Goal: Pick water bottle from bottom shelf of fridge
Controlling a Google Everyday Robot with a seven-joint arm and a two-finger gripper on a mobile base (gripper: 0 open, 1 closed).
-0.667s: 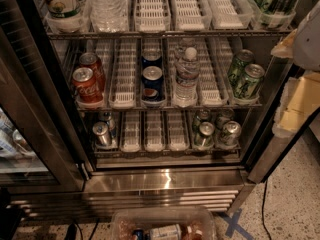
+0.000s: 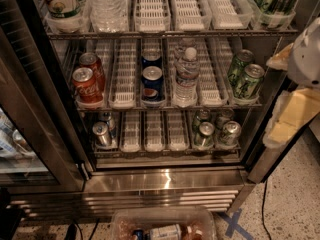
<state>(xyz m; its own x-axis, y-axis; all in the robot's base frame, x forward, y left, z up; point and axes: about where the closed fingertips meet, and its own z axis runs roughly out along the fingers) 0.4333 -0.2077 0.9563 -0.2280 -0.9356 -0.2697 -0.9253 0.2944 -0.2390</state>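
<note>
Water bottle upright on middle shelf, tool at far right

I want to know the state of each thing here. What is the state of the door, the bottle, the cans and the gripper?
door: open, swung to the left.
water bottle: upright, capped, not gripped.
cola cans: upright.
Pepsi cans: upright.
green cans: upright.
gripper: at the right edge, away from the water bottle.
</note>
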